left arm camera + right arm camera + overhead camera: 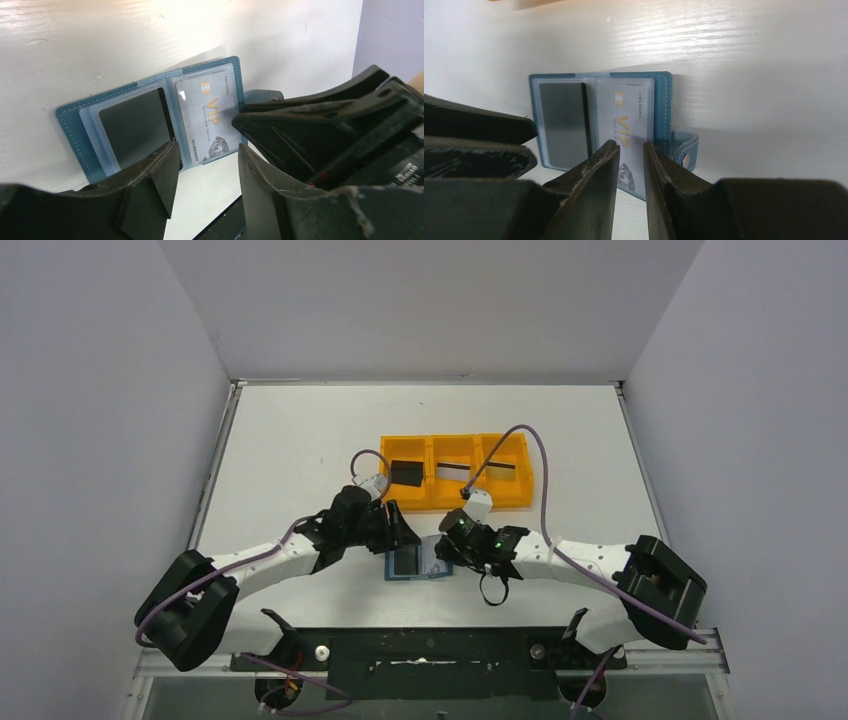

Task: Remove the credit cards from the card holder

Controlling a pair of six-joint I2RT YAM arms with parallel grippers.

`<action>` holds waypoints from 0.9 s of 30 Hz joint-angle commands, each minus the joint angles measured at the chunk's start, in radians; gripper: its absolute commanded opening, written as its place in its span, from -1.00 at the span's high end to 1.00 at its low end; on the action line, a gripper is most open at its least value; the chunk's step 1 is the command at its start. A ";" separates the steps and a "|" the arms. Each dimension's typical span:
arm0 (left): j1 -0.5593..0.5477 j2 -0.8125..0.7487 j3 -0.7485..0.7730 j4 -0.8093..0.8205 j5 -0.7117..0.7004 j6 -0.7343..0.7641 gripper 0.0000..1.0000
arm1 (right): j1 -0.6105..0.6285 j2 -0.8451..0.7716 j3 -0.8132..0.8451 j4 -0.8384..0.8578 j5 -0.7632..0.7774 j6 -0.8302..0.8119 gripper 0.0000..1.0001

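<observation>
The teal card holder point(408, 563) lies open and flat on the white table, near the front. In the left wrist view its point(75, 130) left pocket holds a black card point(132, 127) and its right pocket a silver VIP card point(207, 117). My left gripper point(207, 167) hangs open at the holder's far edge, nothing between its fingers. My right gripper point(631, 147) hovers over the VIP card point(624, 117), jaws a narrow gap apart and empty. The snap tab point(684, 150) sticks out to the right. From above, both grippers point(403, 532) point(447, 543) flank the holder.
An orange three-compartment tray point(530, 485) stands behind the holder, with a black card point(405, 473) in its left bay and a silver striped card point(452, 471) point(500, 469) in the middle one and a gold striped card in the right. The right gripper's black body point(325, 130) crowds the left wrist view.
</observation>
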 commanded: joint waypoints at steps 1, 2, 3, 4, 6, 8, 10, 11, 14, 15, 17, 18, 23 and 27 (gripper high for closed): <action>0.005 0.023 0.028 0.054 0.064 0.015 0.08 | -0.010 0.057 0.053 -0.060 0.019 0.011 0.52; 0.005 0.035 0.034 0.061 0.075 0.018 0.08 | -0.012 0.069 0.052 -0.067 0.021 0.015 0.56; 0.004 0.048 0.042 0.066 0.084 0.022 0.07 | -0.012 0.079 0.047 -0.070 0.023 0.023 0.61; 0.003 0.062 0.049 0.070 0.095 0.027 0.07 | -0.012 0.088 0.041 -0.068 0.022 0.032 0.64; 0.002 0.098 0.063 0.075 0.107 0.033 0.07 | -0.011 0.105 0.019 -0.060 0.020 0.049 0.68; 0.001 0.128 0.080 0.073 0.113 0.034 0.07 | -0.013 0.118 0.006 -0.058 0.022 0.060 0.71; -0.001 0.158 0.094 0.073 0.112 0.030 0.07 | -0.015 0.129 -0.005 -0.050 0.018 0.065 0.72; -0.001 0.170 0.099 0.070 0.109 0.030 0.07 | -0.017 0.132 -0.009 -0.046 0.012 0.067 0.73; -0.005 0.201 0.099 0.064 0.108 0.035 0.07 | -0.023 0.138 -0.027 -0.027 -0.004 0.080 0.76; -0.007 0.211 0.099 0.062 0.108 0.038 0.07 | -0.025 0.137 -0.037 -0.018 -0.010 0.084 0.77; -0.011 0.226 0.099 0.037 0.089 0.047 0.07 | -0.034 0.130 -0.058 0.010 -0.028 0.090 0.77; -0.014 0.232 0.099 0.026 0.075 0.049 0.08 | -0.041 0.127 -0.071 0.027 -0.041 0.092 0.77; -0.027 0.273 0.087 0.032 0.054 0.047 0.10 | -0.069 0.111 -0.124 0.090 -0.092 0.101 0.78; -0.047 0.304 0.093 0.039 0.051 0.046 0.15 | -0.082 0.106 -0.147 0.125 -0.118 0.103 0.80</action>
